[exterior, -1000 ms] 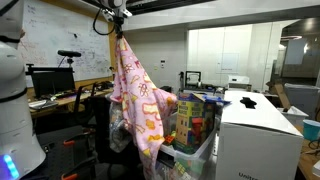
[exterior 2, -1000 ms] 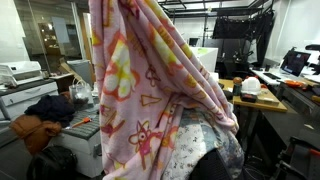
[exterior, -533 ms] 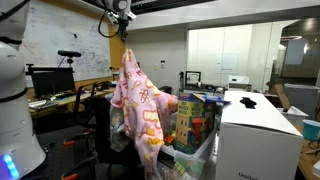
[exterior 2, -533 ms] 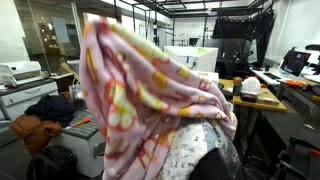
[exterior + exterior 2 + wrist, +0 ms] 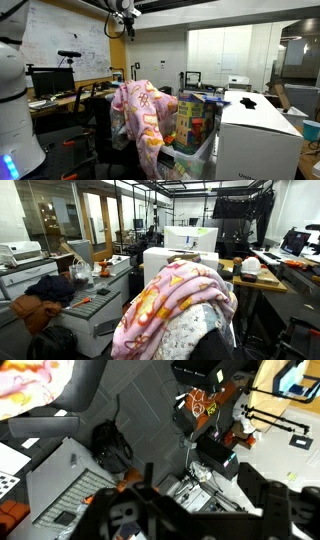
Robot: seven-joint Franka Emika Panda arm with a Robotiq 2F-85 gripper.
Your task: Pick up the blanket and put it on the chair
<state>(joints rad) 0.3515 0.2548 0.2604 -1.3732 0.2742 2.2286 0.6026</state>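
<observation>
Exterior view: blanket [image 5: 140,112] now off gripper [image 5: 127,22]

Only semi-readable thing is the dark lettering low on the white box [image 5: 258,135]; it starts "Unit" and gets cut off. Whiteboard [image 5: 60,38] scribbles are too small to read.

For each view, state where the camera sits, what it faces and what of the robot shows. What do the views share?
Exterior view: across the room, facing the blanket on the chair; gripper overhead.
Exterior view: close to the blanket; no robot.
Wrist view: high, looking down; gripper, blanket corner.
All share the blanket.
</observation>
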